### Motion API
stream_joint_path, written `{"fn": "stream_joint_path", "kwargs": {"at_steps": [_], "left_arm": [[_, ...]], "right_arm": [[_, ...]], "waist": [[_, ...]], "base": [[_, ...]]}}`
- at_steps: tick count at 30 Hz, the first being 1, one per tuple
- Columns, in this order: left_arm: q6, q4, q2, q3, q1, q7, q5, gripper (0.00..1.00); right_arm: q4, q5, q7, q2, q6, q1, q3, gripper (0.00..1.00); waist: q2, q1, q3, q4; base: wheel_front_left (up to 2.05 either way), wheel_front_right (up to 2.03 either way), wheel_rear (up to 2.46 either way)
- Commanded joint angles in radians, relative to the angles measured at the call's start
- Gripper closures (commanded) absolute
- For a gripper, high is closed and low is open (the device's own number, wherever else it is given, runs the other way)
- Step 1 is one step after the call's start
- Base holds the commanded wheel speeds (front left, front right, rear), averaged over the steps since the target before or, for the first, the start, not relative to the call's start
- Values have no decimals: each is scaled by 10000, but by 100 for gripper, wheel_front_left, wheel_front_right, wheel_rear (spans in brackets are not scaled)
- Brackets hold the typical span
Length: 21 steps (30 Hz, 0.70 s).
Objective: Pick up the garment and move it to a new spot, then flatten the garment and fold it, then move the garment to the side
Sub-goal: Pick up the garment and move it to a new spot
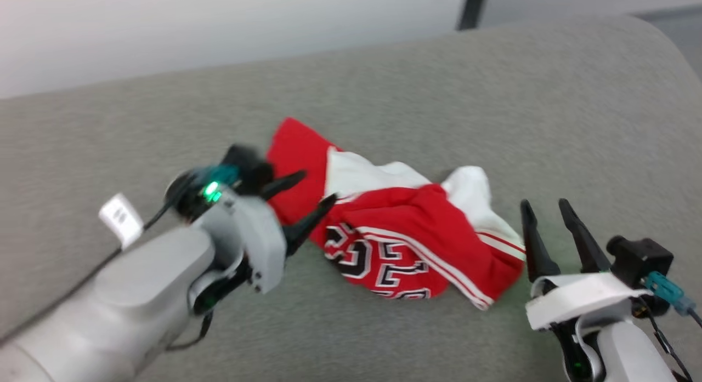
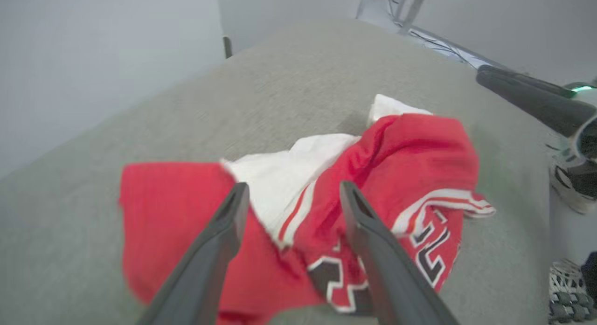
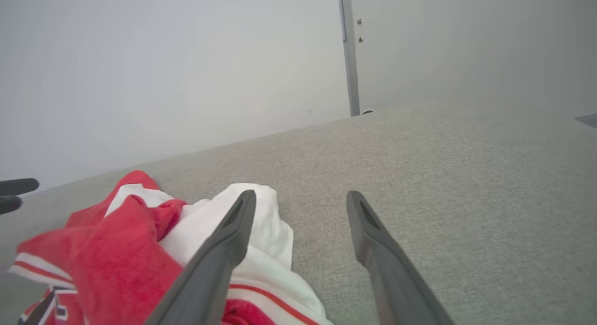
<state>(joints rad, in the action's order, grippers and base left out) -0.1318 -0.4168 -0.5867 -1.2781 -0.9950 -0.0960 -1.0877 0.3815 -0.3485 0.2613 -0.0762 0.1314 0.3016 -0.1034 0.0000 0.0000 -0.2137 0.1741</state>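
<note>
The crumpled garment (image 1: 417, 228) lies mid-worktop (image 1: 439, 97). The left pincer (image 1: 318, 187) is spread, released, at its left end. The right pincer (image 1: 544, 204) gapes empty just beside its right end.

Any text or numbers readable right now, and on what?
"23": black, white-outlined digits on the garment, creased and partly hidden, so a likely reading.
Unreadable: the lettering below them, cut off by folds.
Unreadable: marks on the tag on the left arm's cable, too blurred.
</note>
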Motion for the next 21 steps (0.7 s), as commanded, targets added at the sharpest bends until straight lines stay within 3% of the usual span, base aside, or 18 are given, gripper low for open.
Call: {"fn": "stream_joint_path", "kwargs": {"at_steps": [1, 5, 10, 21], "left_arm": [[24, -274, 40, -29, 463, -349, -259, 0], [22, -1344, 203, 151, 1425, -1346, -995, 0], [22, -2182, 295, 1030, 2756, -1686, -1455, 0], [252, -2007, 320, 5600, 5753, -1678, 904, 0]], "right_arm": [[70, 52, 51, -111, -14, -245, 75, 0], [188, 52, 51, -401, -14, -579, 241, 0], [244, -31, 51, -638, -14, -979, 513, 0], [162, -99, 51, -876, -14, -1702, 951, 0]], "waist": [[0, 0, 1191, -1501], [0, 0, 1570, -2188], [0, 0, 1950, -2719], [0, 0, 2282, -3015]], "base": [[0, 0, 0], [0, 0, 0], [0, 0, 0], [0, 0, 0]]}}
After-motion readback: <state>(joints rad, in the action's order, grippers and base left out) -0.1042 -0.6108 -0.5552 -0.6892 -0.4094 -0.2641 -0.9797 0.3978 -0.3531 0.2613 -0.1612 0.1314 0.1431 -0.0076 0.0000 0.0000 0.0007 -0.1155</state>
